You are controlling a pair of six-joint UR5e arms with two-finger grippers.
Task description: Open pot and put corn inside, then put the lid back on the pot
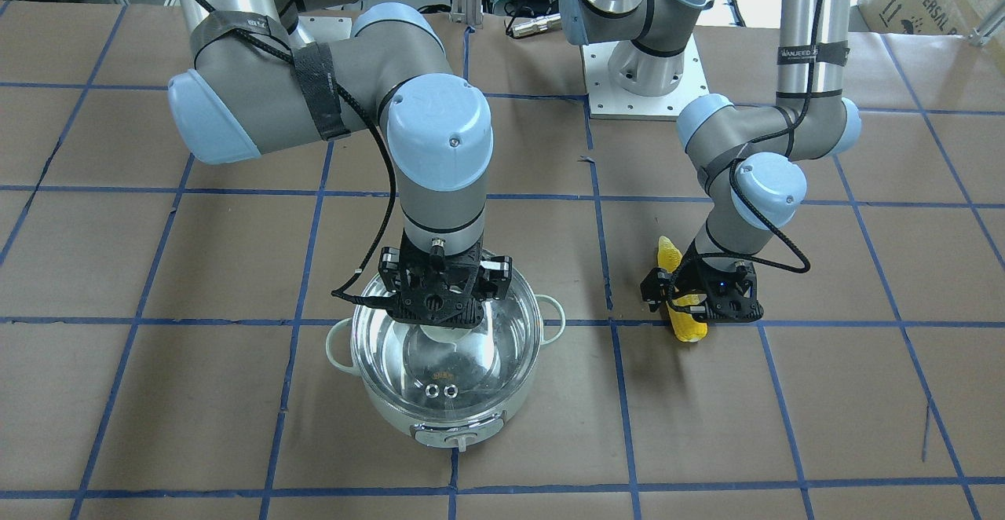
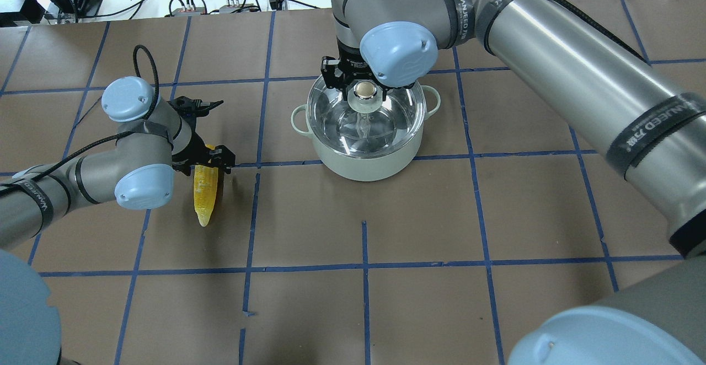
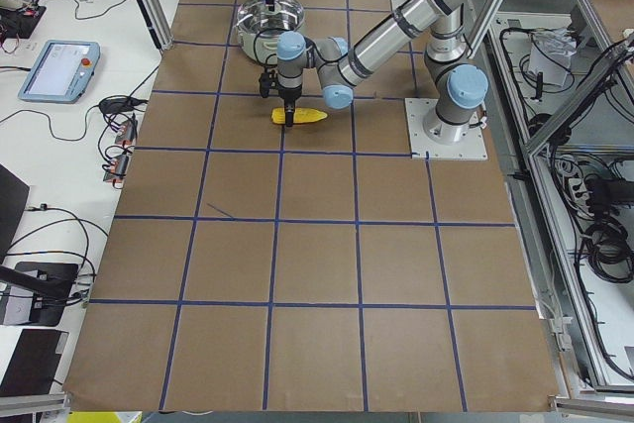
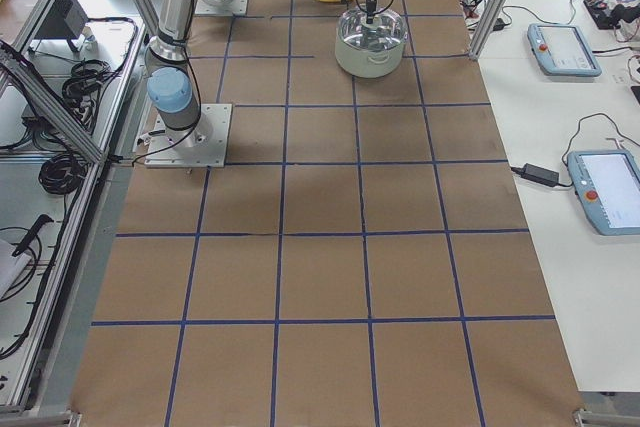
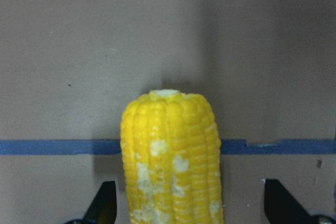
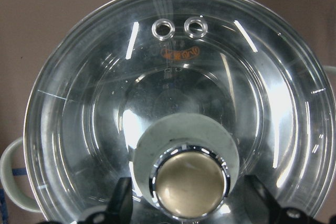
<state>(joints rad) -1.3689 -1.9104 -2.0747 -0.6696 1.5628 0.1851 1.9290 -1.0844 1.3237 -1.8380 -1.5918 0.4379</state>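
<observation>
The pale pot (image 2: 364, 164) stands on the table with the glass lid (image 2: 386, 122) on it. My right gripper (image 2: 361, 86) hangs over the lid's beige knob (image 6: 190, 182), open, with a finger on each side of the knob and a gap to it. The lid's two vent holes (image 6: 180, 27) show in the right wrist view. The yellow corn (image 2: 204, 194) lies flat on the table to the pot's left. My left gripper (image 2: 208, 158) is open and straddles the corn's blunt end (image 5: 170, 145); its fingertips (image 5: 105, 205) stand clear of it.
Brown paper with a blue tape grid (image 2: 364, 268) covers the table. The right arm's long upper link (image 2: 579, 78) spans the right half of the overhead view. Arm base plate (image 1: 648, 92) sits at the robot side. Tablets (image 4: 565, 47) lie on a side bench.
</observation>
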